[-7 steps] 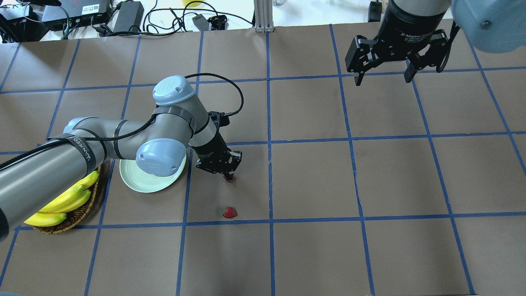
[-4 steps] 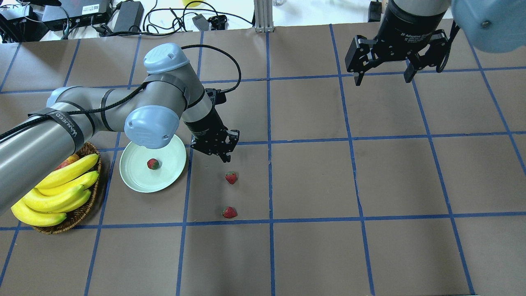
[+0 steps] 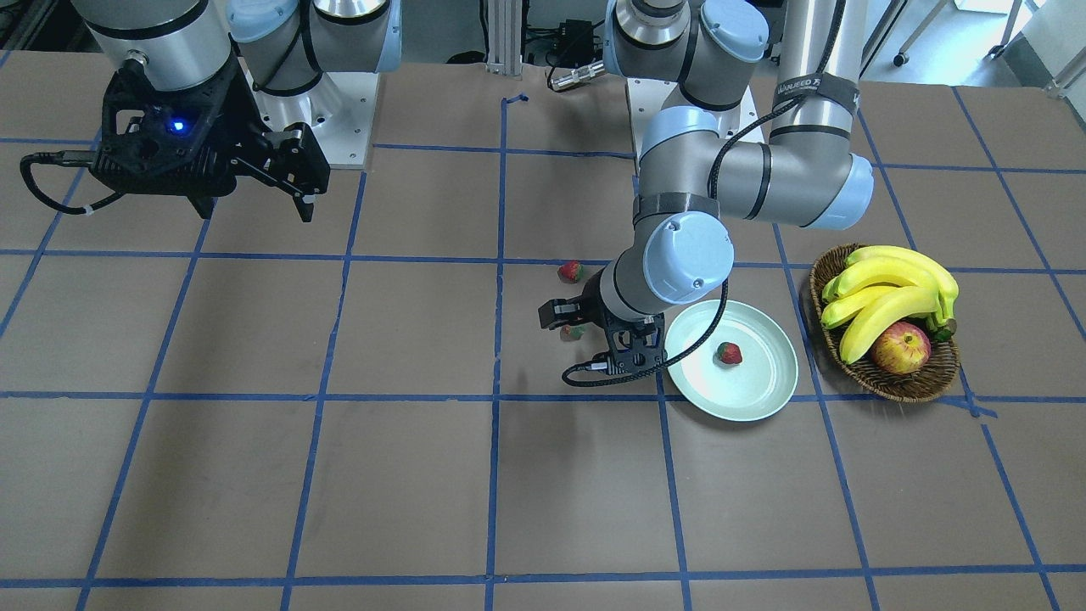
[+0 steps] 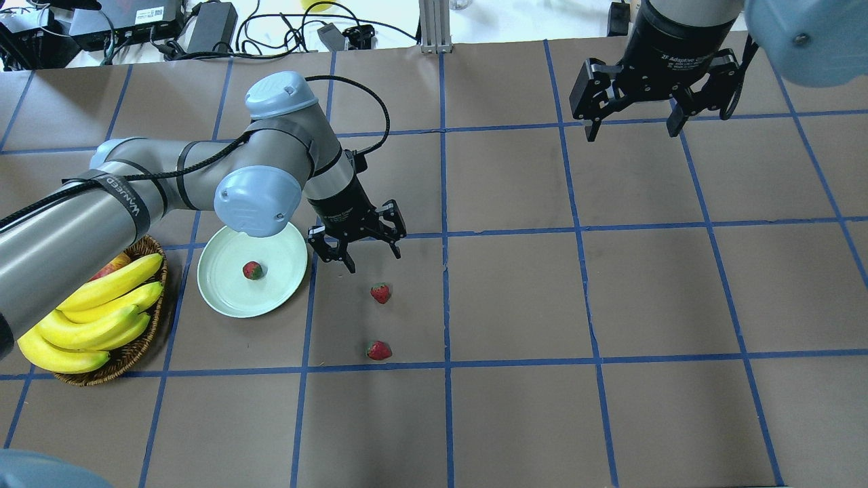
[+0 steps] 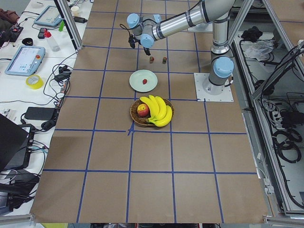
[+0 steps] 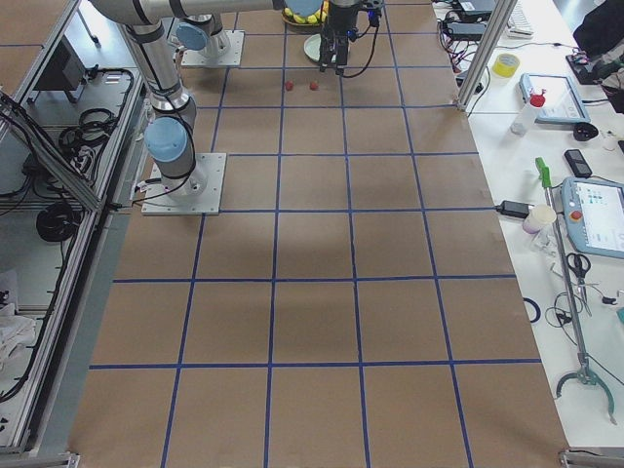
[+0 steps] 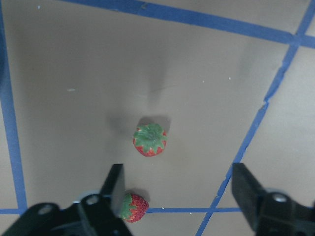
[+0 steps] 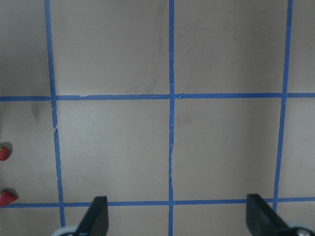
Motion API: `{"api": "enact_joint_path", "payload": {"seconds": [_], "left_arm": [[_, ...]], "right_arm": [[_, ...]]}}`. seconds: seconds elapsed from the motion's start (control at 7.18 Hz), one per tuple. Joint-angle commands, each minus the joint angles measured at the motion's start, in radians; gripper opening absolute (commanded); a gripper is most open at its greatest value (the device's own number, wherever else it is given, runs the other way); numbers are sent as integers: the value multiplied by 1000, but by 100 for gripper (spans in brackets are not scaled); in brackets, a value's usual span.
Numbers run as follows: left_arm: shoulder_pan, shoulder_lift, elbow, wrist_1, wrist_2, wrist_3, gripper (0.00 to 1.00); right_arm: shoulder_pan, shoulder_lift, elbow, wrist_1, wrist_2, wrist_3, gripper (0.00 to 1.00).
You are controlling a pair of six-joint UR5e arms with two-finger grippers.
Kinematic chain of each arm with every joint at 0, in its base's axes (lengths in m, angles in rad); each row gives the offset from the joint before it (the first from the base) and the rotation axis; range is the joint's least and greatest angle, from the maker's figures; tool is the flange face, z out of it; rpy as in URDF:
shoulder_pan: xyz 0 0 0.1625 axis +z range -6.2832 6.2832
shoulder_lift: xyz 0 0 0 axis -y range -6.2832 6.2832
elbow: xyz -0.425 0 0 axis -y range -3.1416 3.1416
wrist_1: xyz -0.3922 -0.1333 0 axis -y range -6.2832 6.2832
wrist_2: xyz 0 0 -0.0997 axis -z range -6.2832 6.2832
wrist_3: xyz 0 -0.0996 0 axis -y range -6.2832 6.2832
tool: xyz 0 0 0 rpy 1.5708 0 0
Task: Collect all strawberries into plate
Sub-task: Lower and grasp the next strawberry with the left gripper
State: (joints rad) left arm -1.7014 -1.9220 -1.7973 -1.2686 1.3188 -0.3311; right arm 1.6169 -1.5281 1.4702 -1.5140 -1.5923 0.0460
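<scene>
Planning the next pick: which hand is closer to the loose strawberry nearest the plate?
Left. The left hand hovers open close by that strawberry; the right hand hangs open, far off on the robot's right side.

Grey arms (image 4: pixel 68 224) carry pale-blue joint caps (image 4: pixel 258 202), black cables (image 4: pixel 388 127) and black jaws.
</scene>
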Motion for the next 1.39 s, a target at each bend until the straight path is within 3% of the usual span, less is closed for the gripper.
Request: {"api": "enact_joint_path", "payload": {"seconds": [0.0,0.28,0.42,0.56,0.7,1.11,1.25], "left_arm": [[0,-54,-13,38,0,-37,97],[0,-83,-83,151,0,-34,94],[0,-83,-89,158,0,-25,85],[0,-68,-90,158,-4,-28,39],[-1,-58,-90,144,-3,-23,22],[-3,-60,-96,133,-3,-20,0],[-4,-55,-88,133,-4,-20,0]], "right_arm": [[0,0,-1,0,0,0,100],[-2,0,-1,0,-2,0,100],[-2,0,-1,0,-2,0,100],[-2,-1,-1,0,-2,0,100],[0,0,-1,0,-2,0,100],[0,-1,-1,0,2,0,100],[0,-1,-1,0,2,0,100]]}}
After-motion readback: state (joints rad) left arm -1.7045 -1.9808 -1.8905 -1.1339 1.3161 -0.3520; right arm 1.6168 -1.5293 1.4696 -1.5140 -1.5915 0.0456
